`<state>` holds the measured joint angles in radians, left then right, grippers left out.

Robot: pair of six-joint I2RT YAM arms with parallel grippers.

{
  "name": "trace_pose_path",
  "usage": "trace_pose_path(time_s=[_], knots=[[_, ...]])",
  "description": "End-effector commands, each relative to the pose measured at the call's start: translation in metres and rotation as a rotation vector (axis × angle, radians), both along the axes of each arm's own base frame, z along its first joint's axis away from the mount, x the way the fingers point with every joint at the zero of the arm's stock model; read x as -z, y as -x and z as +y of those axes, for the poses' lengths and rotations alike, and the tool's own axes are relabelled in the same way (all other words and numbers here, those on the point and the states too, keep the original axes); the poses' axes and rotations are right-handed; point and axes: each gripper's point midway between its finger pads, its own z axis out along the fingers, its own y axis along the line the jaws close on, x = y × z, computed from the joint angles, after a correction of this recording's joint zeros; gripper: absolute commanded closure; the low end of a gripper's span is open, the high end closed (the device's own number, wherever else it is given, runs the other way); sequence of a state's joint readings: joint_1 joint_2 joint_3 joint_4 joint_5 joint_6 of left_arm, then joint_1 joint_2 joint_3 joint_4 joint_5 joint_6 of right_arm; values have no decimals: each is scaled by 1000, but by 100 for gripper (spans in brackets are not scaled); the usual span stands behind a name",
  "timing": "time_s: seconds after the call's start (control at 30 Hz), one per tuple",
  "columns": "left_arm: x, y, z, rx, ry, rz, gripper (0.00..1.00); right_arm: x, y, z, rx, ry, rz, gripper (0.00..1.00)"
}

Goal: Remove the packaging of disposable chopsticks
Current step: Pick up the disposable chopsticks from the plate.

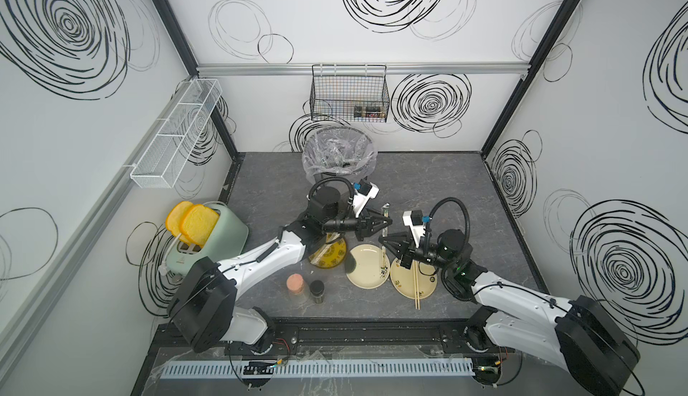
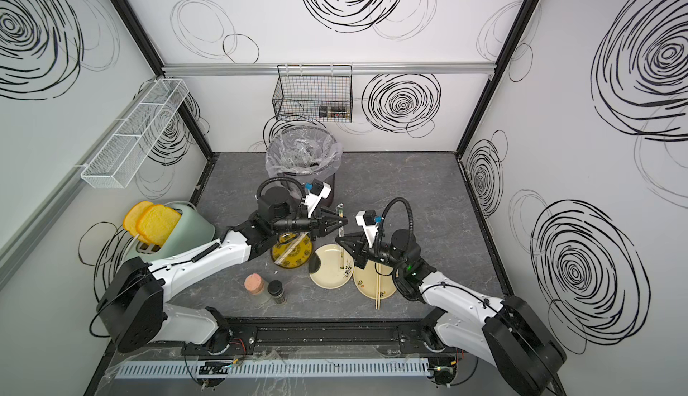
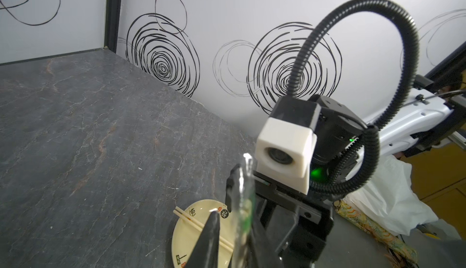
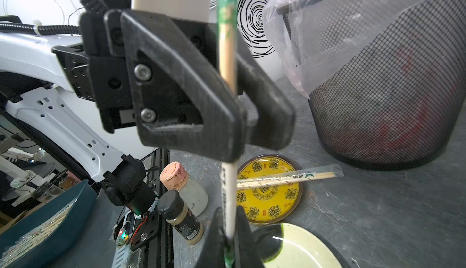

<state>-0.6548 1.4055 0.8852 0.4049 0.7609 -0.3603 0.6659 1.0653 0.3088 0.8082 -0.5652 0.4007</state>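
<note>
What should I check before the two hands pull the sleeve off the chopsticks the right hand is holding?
1. Right hand shut on wrapped pair: ok.
2. Left hand closed on the same pair: not yet.
3. Left hand pinches sleeve alone, not the sticks: not yet.
4. Sleeve end already opened: cannot tell.
5. Bin mouth open, beyond left hand: ok.

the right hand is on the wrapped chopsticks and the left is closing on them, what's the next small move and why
Probably finish closing the left hand, then draw the two hands apart along the sticks, so the sleeve starts to slide off. The left hand is still closing, and only the right hand pinches the wrapped pair, which is held in the air between them with the sleeve on.
</note>
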Motion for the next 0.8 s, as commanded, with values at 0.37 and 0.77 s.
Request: trace_pose_path(time_s=[0.37,0.77], knots=[[-35,-5,3,12,33,-76,100,-9,6,4,-41,-26,-31,60],[-61,0,17,45,6,-141,100,-1,14,19,-162,-22,35,73]])
